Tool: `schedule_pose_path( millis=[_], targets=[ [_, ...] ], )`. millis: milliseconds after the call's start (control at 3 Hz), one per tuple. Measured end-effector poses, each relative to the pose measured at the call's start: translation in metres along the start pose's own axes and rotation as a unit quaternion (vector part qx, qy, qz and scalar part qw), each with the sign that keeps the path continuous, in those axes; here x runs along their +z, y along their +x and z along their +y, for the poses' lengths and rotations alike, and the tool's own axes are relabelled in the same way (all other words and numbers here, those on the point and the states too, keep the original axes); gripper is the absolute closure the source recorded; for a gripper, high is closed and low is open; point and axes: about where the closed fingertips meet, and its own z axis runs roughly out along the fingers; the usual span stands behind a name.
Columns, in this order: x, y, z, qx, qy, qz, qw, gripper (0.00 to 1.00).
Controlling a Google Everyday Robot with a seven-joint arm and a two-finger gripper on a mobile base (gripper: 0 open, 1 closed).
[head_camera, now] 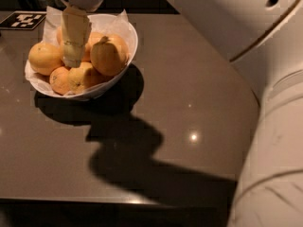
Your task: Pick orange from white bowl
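The white bowl (124, 56) stands at the table's back left, lined with crinkled white paper (51, 14) and filled with several oranges. One orange (44, 58) lies at the left, a large one (110, 55) at the right, and two smaller ones (60, 80) at the front. My gripper (73, 59) hangs straight down over the middle of the pile, its tip between the left and right fruits and above them. It hides the fruit behind it. It holds no orange; I cannot tell whether it touches any.
A black-and-white marker tag (22, 20) lies on the dark table (189, 79) behind the bowl. My pale arm (274, 164) fills the right side of the view and casts a large shadow (142, 160) across the table's front.
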Motion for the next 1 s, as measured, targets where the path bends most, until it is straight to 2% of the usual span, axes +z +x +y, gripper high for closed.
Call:
schedule_pose_path(
  millis=[333,1000],
  targets=[
    [0.006,-0.017,-0.008,-0.004,0.0,0.003,1.0,0.02],
    [0.019,-0.031,-0.038,0.03,0.01,0.014,0.9994,0.27]
  ],
)
